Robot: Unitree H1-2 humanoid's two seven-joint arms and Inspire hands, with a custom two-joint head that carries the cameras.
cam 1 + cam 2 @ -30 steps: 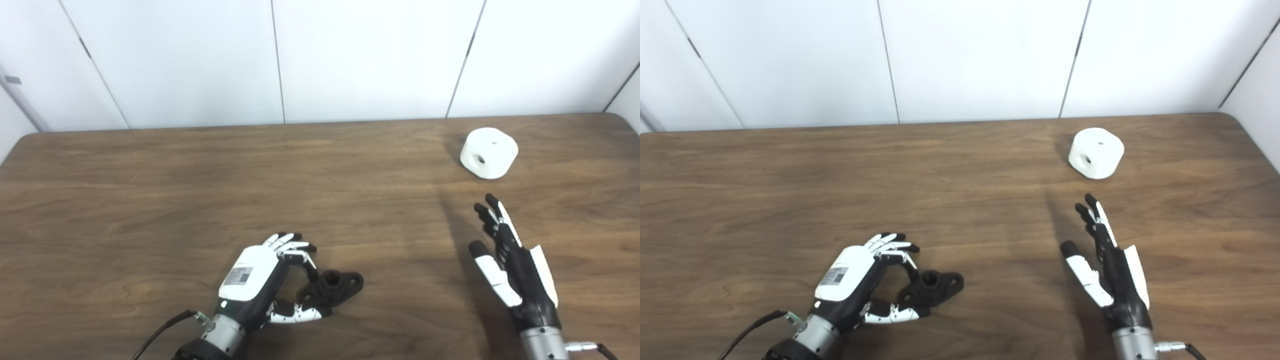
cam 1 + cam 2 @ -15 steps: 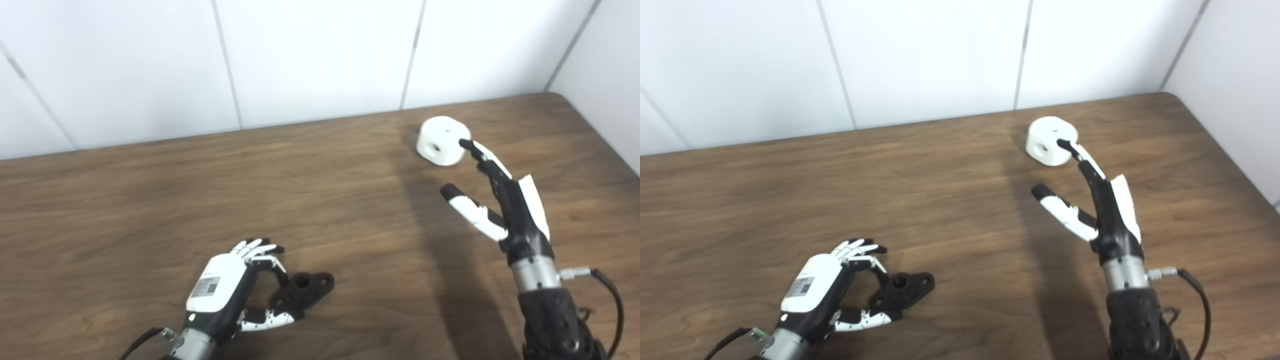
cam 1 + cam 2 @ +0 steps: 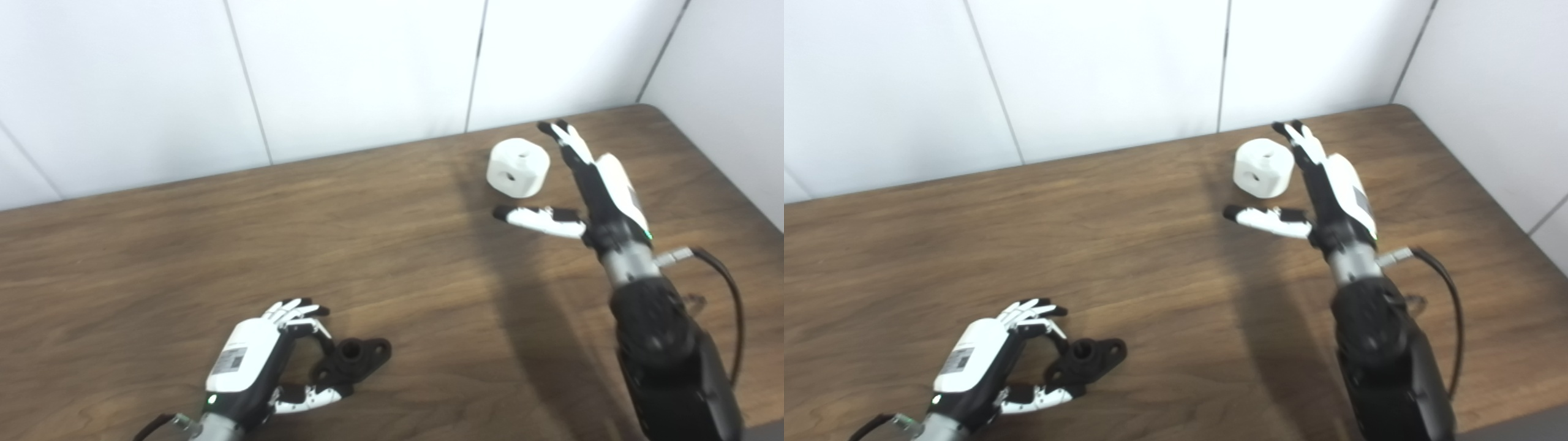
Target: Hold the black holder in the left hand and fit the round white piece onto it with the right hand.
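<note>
The black holder [image 3: 355, 360] lies on the wooden table [image 3: 245, 245] near the front left. My left hand [image 3: 257, 367] curls around its near end, fingers above and thumb below, touching it; the holder still rests on the table. The round white piece [image 3: 518, 167], with a hole in its side, stands at the back right. My right hand [image 3: 588, 184] is open just to its right: the fingers reach past its far side and the thumb points left in front of it, with gaps on both sides.
White wall panels rise behind the table and along its right side. The table's rounded back right corner [image 3: 649, 110] is close to the white piece. A black cable [image 3: 729, 294] loops off my right wrist.
My right hand has reached forward from mid-table to beside the white piece, thumb swung out to the left. The camera has turned right. The left hand stays at the holder.
</note>
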